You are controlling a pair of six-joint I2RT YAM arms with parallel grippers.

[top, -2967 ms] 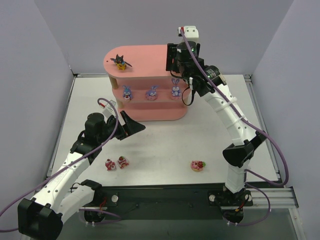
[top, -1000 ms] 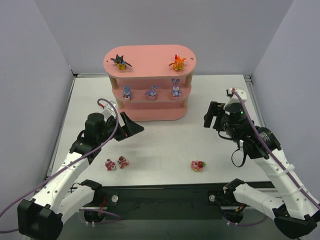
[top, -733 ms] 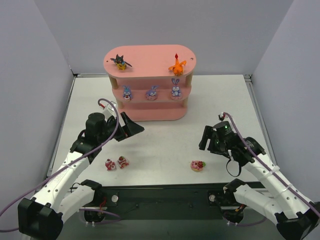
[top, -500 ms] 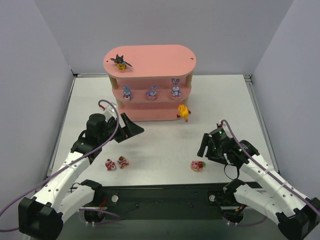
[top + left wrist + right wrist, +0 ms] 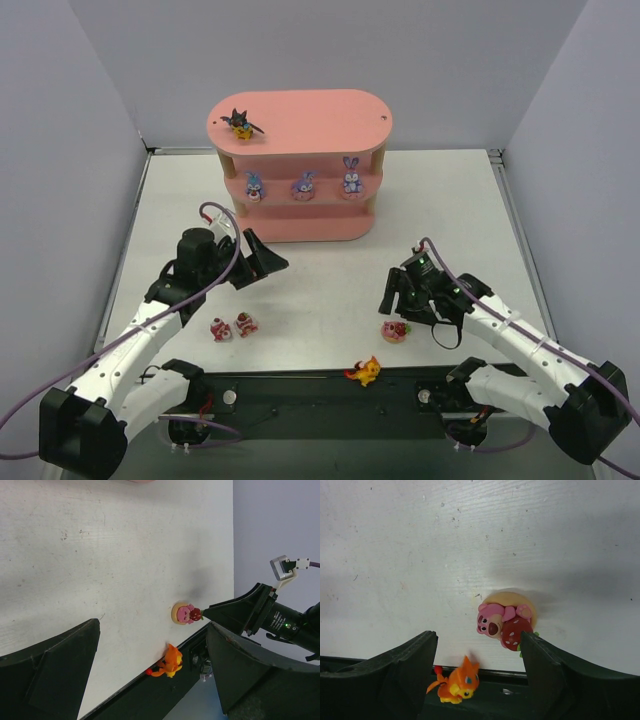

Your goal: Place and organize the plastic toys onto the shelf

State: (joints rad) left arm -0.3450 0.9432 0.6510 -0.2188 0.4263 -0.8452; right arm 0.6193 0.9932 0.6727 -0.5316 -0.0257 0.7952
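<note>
Right hand (image 5: 477, 639) splayed, glossy round-based toy (image 5: 503, 621)

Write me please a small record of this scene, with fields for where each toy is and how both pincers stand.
shelf top tier: black bat toy only
shelf middle tier: three purple-blue bunnies in a row
table, near left: two red-and-white toys side by side
table, near right: one red-and-white toy, not gripped
black front rail: orange toy, off the white table
left pincer: open, empty
right pincer: open, pointed at the lone pink-and-red bear toy
</note>
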